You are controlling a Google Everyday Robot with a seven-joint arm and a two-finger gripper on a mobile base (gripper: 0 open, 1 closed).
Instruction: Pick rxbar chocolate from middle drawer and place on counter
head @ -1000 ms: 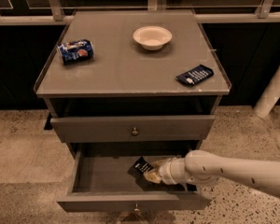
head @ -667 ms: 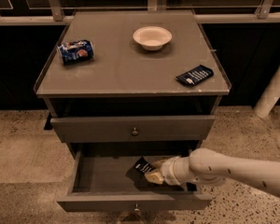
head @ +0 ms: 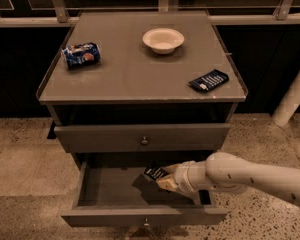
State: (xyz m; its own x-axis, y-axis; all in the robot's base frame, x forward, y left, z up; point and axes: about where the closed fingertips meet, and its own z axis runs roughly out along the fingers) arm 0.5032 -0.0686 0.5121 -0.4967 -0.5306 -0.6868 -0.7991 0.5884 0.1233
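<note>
Gripper [head: 163,180] at lower centre of frame, arm reaching from right into open middle drawer [head: 105,215]. Fingers closed on end of rxbar chocolate [head: 154,172]; bar tilted, apparently raised off drawer floor. Grasp looks made. Left to do: lift bar out, set on desk [head: 135,76] above, beside bowl [head: 163,39], can [head: 81,55], dark blue packet [head: 208,80].

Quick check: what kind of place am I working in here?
Probably an indoor lab or office test area: a grey drawer cabinet on a speckled stone floor, metal railing behind. The gripper is in the open middle drawer, holding the rxbar chocolate.
</note>
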